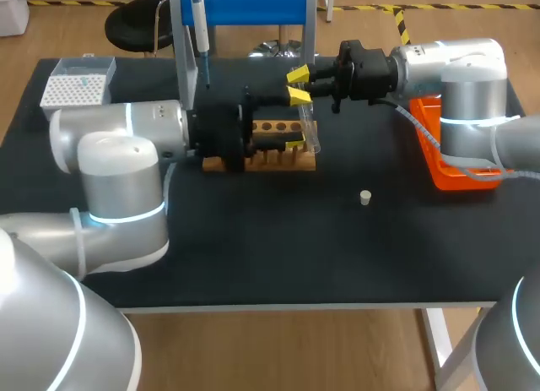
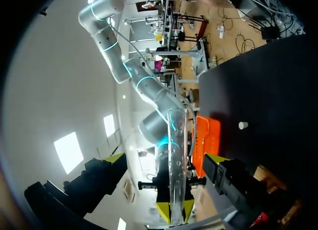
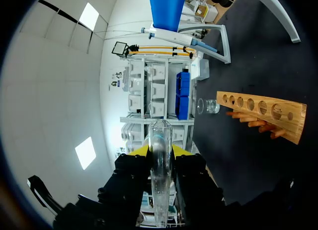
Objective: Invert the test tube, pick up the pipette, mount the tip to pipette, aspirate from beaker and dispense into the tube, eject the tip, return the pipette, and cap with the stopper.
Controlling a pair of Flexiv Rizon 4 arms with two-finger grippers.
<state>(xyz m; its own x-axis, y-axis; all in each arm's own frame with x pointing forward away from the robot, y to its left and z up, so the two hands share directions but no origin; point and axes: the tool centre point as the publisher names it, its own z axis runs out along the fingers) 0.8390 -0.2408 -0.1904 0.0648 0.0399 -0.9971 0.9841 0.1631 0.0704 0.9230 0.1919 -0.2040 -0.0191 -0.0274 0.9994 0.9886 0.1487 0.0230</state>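
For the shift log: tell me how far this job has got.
The test tube pick-up is finished. In hand: the right gripper holds the test tube by the rack, between the left gripper's open fingers. Still to do: the pipette hangs on its stand and the stopper lies on the table, so tip, transfer and capping remain.

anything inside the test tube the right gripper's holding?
No liquid visible in the test tube; the glass reads clear in both wrist views. The stretch inside the right gripper is partly covered by its fingers.

The right claw point(image 3: 160, 151) clasps the test tube point(image 3: 160, 190).
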